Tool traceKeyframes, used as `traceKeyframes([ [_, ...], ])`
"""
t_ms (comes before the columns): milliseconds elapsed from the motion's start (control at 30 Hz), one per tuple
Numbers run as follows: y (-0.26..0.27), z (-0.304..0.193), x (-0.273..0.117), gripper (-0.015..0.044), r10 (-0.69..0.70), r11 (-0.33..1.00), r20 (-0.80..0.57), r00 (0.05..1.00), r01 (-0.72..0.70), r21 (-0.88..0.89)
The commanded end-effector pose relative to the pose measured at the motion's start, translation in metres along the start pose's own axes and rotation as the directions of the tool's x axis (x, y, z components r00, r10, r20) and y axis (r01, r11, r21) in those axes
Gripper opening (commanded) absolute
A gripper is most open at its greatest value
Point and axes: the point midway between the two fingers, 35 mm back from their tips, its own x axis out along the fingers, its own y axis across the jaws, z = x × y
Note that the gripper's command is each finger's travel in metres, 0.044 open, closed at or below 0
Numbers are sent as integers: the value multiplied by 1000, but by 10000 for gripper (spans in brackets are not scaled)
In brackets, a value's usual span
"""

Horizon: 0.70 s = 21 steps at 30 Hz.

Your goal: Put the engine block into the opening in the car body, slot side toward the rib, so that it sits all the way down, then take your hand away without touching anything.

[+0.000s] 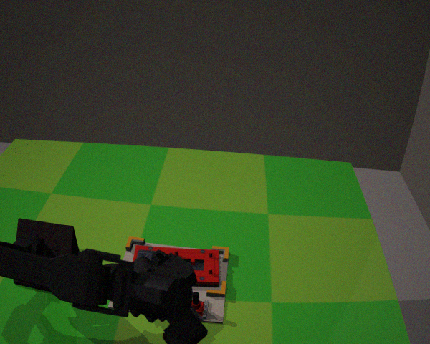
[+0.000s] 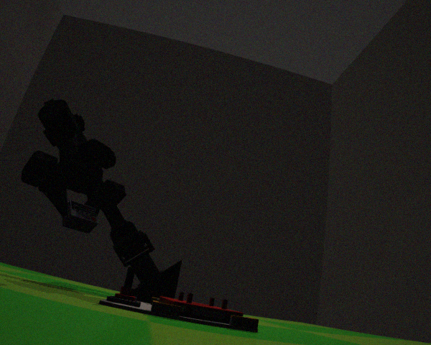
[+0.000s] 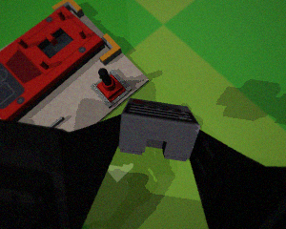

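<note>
The grey engine block (image 2: 82, 218) (image 3: 158, 131) is between the fingers of my gripper (image 2: 80, 215) (image 3: 155, 125), which is shut on it. In the wrist view its dark grooved face is at the top and a notch shows in its lower edge. The exterior view shows it held well above the floor. The arm hides it in the top view. The red car body (image 1: 213, 264) (image 2: 200, 303) (image 3: 62, 61) lies flat, up and left of the block in the wrist view. Its dark rectangular opening (image 1: 198, 264) (image 3: 55, 46) has a small red rib and holds no block.
The car body lies on a pale base plate (image 1: 217, 307) (image 2: 145, 306) (image 3: 76, 97) between orange-topped corner brackets (image 1: 217, 289) (image 3: 111, 50). A red piece with an upright black stick (image 1: 196, 297) (image 2: 129, 276) (image 3: 104, 75) stands near the plate's edge. A thin dark rod (image 3: 58, 122) lies on the plate.
</note>
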Motion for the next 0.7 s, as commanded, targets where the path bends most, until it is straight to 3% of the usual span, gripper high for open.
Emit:
traceKeyframes([
  [0,1,0,-3,0,-18,1000,91,996,20,-19],
  [267,1,-1,-3,0,-17,1000,95,995,19,-19],
  [500,-1,-12,6,0,-15,1000,213,977,20,-20],
  [667,-2,-20,17,0,-17,1000,227,974,22,-21],
])
